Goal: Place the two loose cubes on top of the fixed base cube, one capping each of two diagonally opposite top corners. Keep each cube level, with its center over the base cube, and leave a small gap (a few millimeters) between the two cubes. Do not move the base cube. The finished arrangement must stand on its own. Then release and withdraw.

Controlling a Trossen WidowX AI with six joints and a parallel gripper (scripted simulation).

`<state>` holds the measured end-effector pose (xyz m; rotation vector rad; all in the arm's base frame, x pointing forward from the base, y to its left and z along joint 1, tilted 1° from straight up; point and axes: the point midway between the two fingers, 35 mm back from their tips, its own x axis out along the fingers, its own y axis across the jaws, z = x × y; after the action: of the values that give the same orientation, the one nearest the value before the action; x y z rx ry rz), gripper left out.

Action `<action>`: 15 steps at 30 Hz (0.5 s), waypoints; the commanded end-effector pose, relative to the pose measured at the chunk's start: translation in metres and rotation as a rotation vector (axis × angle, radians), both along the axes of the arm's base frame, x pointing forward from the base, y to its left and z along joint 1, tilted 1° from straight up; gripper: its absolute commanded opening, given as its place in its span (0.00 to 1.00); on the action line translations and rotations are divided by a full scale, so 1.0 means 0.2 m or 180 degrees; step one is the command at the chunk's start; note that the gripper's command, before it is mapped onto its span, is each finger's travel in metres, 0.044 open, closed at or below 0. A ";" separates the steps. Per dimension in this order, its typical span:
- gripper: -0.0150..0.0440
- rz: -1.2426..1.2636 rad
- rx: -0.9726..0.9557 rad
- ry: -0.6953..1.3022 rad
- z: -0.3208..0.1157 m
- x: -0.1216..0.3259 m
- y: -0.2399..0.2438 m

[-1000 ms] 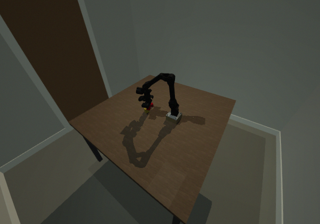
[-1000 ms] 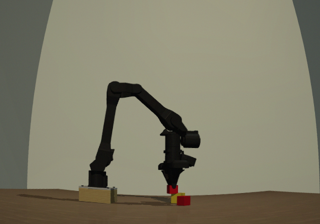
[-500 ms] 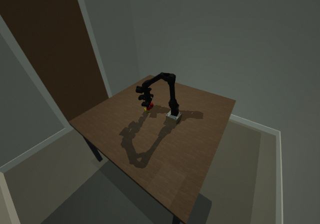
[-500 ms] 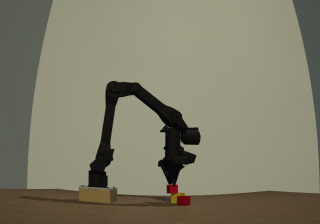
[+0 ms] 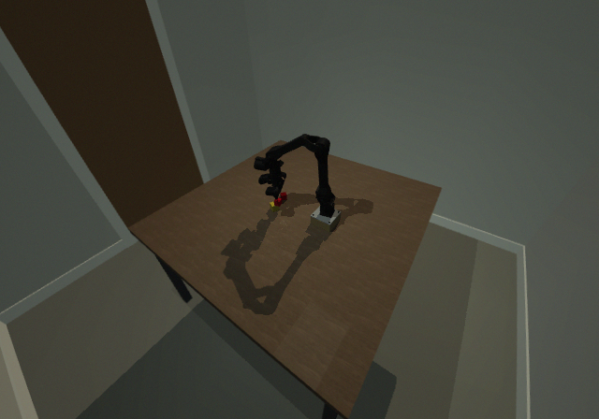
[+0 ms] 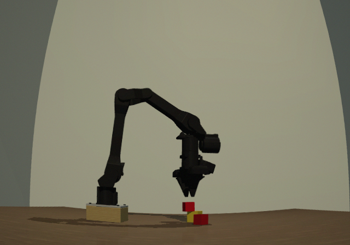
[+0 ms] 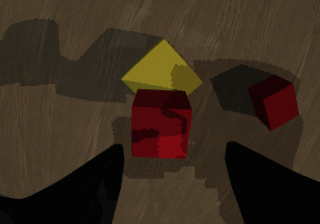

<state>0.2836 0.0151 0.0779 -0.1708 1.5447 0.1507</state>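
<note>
My tool (image 5: 277, 196) (image 6: 189, 196) (image 7: 175, 152) is released: its two fingers stand apart with nothing gripped between them. It points straight down over the tabletop (image 5: 309, 337) (image 6: 240, 228) (image 7: 30, 134), and in the exterior view I see a slim gap between my fingertips and the upper red cube (image 5: 277, 202) (image 6: 188, 206) (image 7: 160, 132) just below

That cube sits raised at one corner of the yellow base cube (image 5: 273, 207) (image 6: 192, 216) (image 7: 162, 66), looking level from the side. In the exterior view it lies over the left part of the yellow top and juts out past the left edge. In my wrist view it covers the near corner of the yellow cube, whose top is turned like a diamond, with the left, right and far corners showing. I cannot tell from here exactly where its center falls

The other red cube (image 5: 283, 195) (image 6: 200, 219) (image 7: 274, 103) is down on the tabletop, not on the base. My wrist view puts it to the right of the yellow cube, well apart from it; from the exterior it is on the near side, overlapping the yellow one's right part by line of sight

My arm (image 5: 323, 170) (image 6: 117, 135) arches over from its pale mounting block (image 5: 320, 223) (image 6: 103, 213), which the exterior view shows at the left
</note>
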 end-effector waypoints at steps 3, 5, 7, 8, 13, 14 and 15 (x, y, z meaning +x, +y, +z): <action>0.70 0.0466 -0.0017 -0.0008 0.06 0.05 -0.16; 0.70 0.0675 -0.0026 -0.0008 0.09 0.07 -0.23; 0.70 0.0884 -0.0036 -0.0007 0.11 0.08 -0.29; 0.70 0.0988 -0.0041 -0.0007 0.13 0.08 -0.33; 0.70 0.1437 -0.0063 -0.0003 0.18 0.09 -0.47; 0.70 0.1454 -0.0064 -0.0003 0.18 0.09 -0.48; 0.70 0.1454 -0.0064 -0.0003 0.18 0.09 -0.48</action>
<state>0.3009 -0.0760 0.1145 -0.5137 1.4840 0.4616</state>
